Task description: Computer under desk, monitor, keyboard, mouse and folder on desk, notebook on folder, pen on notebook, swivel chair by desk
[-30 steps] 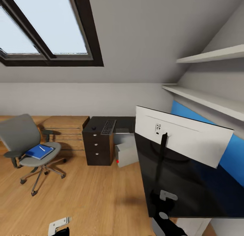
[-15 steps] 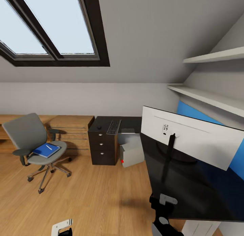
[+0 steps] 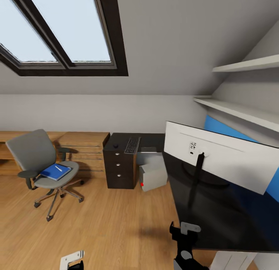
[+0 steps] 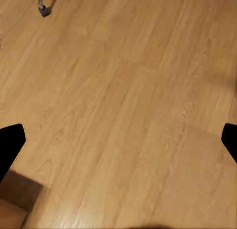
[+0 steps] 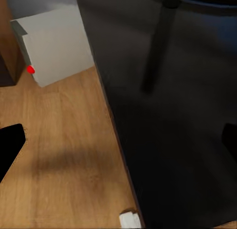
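A: What was cut off at lower left?
B: The left gripper (image 3: 73,259), half out of frame; its fingers (image 4: 10,145) were spread over bare wood floor (image 4: 123,105), far from the blue folder (image 3: 55,172) on the grey chair (image 3: 40,163).

A: And right?
B: The right gripper (image 3: 185,233) was released beside the glossy black desk (image 3: 217,215) holding the white-backed monitor (image 3: 224,157); the keyboard (image 3: 132,145) lay mid-frame, the grey computer (image 3: 154,177) below.

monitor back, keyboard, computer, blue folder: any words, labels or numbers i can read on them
No readable text.
monitor: small dark marks on its white back, too small to read.
keyboard: keys too small to read.
computer: a red dot, no lettering.
folder: plain blue cover.
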You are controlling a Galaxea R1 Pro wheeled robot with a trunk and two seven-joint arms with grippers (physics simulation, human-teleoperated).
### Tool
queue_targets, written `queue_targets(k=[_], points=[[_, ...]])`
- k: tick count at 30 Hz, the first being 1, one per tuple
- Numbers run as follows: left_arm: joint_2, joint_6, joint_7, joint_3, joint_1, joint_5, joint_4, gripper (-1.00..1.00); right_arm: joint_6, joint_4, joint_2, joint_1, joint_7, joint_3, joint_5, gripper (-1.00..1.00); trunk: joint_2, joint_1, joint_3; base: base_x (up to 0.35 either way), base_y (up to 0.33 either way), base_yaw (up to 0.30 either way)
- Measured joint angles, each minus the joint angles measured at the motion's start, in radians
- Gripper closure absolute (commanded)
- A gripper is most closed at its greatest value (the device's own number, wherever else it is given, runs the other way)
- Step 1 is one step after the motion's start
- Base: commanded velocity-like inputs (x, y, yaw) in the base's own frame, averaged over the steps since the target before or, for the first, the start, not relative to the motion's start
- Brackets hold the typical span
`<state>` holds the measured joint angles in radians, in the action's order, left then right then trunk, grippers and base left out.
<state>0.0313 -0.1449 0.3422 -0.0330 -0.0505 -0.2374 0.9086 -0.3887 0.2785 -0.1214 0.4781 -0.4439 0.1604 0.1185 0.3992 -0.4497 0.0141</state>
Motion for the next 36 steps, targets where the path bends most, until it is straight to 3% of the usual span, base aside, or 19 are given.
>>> queue_targets(k=[11, 30, 36], points=[[-0.001, 0.0, -0.002, -0.03, 0.0, 0.001, -0.013, -1.0, -0.007, -0.025, -0.002, 0.0, 0.003, 0.001, -0.011, -1.0, 0.001, 0.0, 0.0, 0.046, 0.287, 0.0], [0.002, -0.001, -0.003, -0.031, 0.0, -0.001, -0.016, -1.0, -0.01, -0.033, -0.001, 0.0, 0.003, 0.001, -0.011, -1.0, 0.0, 0.0, 0.0, 0.008, 0.016, 0.0], [0.003, -0.001, -0.002, -0.027, 0.0, -0.003, -0.017, -1.0, -0.044, -0.047, -0.003, 0.0, 0.003, 0.002, -0.011, -1.0, 0.0, 0.0, 0.0, 0.142, 0.006, 0.0]])
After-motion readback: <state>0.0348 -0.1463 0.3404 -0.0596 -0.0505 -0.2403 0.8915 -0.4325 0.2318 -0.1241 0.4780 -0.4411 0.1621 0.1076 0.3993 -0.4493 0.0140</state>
